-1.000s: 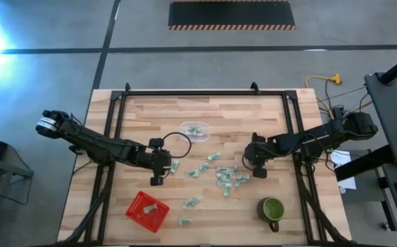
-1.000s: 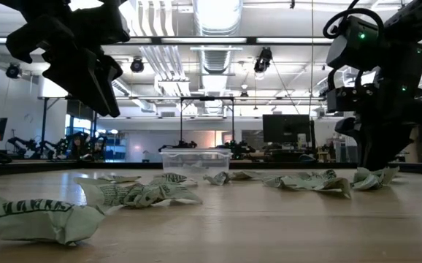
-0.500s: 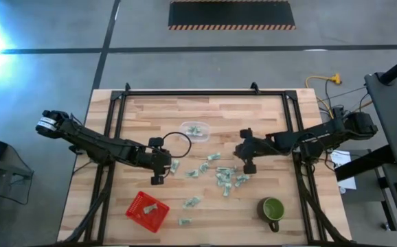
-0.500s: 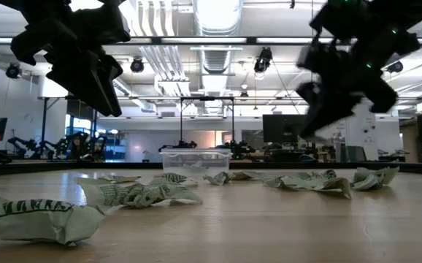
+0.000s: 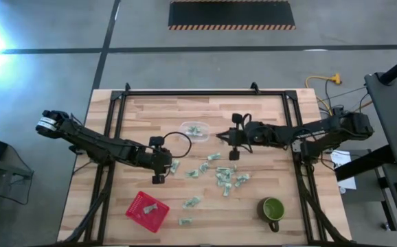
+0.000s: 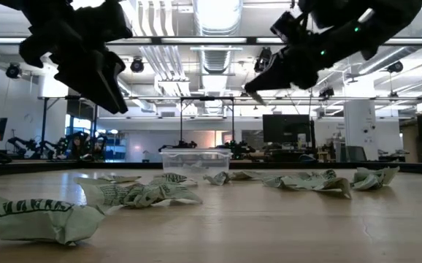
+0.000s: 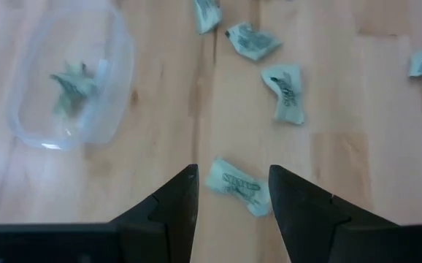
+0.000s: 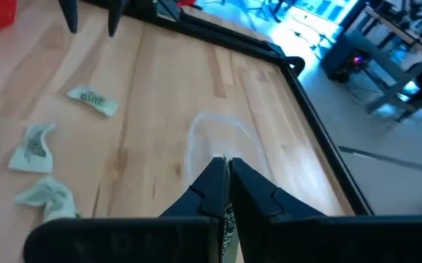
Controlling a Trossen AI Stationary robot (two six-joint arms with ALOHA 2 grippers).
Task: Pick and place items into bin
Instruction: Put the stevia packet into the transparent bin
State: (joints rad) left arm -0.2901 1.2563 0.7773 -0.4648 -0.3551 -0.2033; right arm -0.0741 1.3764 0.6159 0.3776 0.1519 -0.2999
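The wooden table is being worked from both sides, and the coming move is judged to turn on the clear bin, which is lying just ahead of the right gripper along the line its fingers are pointing. In the right wrist view the bin's faint rim is being seen directly beyond the closed fingertips, so only a short reach forward is being called for before a release. Of the two arms, the right one is being held nearer the bin.

The right jaws are being kept pressed together, and a scrap of pale green-and-white wrapper is being glimpsed between them close to the camera; it is being judged that one of the items is being carried, though little of it is showing.

The left gripper is being held low over the table with its jaws parted and nothing between the pads. One item is lying in the gap just ahead of those jaws, its long axis running roughly across the opening. The remaining items are being left scattered on the table behind and beside the right jaws, with a few already lying in the bin.
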